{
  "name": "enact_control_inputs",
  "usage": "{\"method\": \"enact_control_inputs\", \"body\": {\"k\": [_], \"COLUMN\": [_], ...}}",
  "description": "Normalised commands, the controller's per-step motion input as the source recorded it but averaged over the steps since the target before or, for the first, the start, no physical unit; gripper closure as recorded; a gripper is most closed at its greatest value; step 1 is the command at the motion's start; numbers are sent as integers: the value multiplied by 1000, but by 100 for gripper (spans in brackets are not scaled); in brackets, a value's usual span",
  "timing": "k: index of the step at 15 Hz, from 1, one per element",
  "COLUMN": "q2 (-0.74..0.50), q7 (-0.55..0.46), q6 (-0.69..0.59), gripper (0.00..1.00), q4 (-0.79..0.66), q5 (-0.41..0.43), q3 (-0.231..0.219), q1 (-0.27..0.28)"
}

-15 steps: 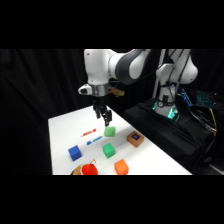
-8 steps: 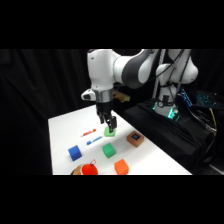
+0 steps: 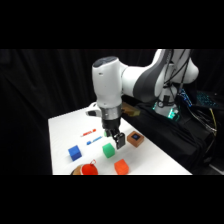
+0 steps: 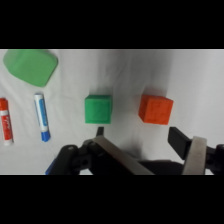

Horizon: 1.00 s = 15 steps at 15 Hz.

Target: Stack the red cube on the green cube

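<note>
In the wrist view the pale green cube (image 4: 31, 66) is cut off by the picture's top left, and the tool's (image 4: 137, 140) linkage runs off the bottom edge. In the side view the round red bowl-like thing (image 3: 89, 169) and the table's (image 3: 65, 131) near edge are cut by the lower band. The tool hides the pale green cube there.

Looks like a robotics lab / test setup, not a home. White robot arm (image 3: 130, 80) fixed beside a plain white table (image 3: 62, 132), black curtain (image 3: 45, 80) all round as backdrop, cables & electronics w/ a lit green panel (image 3: 172, 114) behind. Small colored test blocks (image 3: 75, 153) laid out on the tabletop.
</note>
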Motion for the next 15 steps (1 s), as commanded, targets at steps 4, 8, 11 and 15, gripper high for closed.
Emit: {"method": "enact_control_inputs", "body": {"k": [4, 8, 11, 15], "q2": [199, 202, 191, 172], "q7": [188, 190, 234, 257], "q6": [82, 131, 194, 213], "gripper": [0, 0, 0, 0], "q4": [220, 163, 118, 91], "q5": [-33, -26, -29, -35], "q3": [25, 10, -21, -63], "q1": [115, 102, 113, 140]}}
